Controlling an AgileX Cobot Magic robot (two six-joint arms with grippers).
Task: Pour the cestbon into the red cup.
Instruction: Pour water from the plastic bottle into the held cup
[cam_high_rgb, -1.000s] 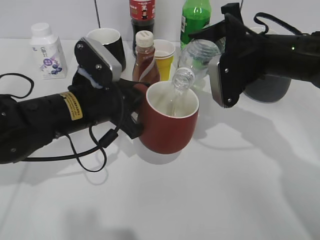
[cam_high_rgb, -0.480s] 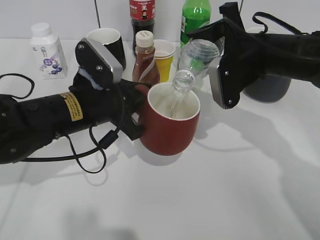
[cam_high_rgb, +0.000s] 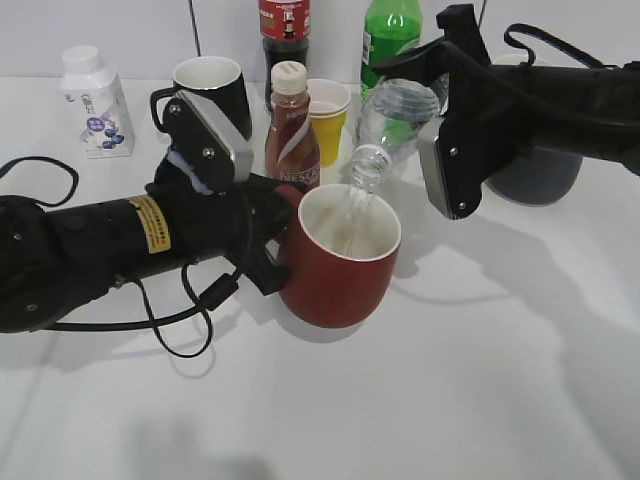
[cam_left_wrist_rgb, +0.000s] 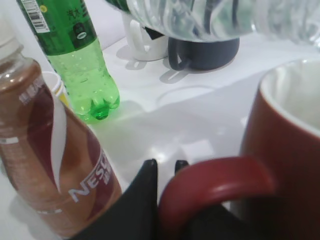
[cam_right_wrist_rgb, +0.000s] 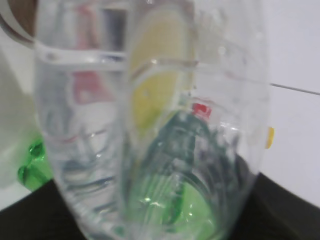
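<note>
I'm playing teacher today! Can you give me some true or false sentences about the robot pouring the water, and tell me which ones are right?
1. The cestbon is tipped with its mouth over the red cup. True.
2. The red cup is blue inside. False: it is white inside.
3. The left gripper grips the red cup's handle. True.
4. The brown Nescafe bottle lies on its side. False: it stands upright.
5. The right gripper holds the cestbon. True.

We see a white tabletop carrying a white medicine bottle at far left, a black mug, a brown Nescafe bottle, and a yellow paper cup. Behind stand a cola bottle and a green soda bottle. The red cup sits near the middle.
</note>
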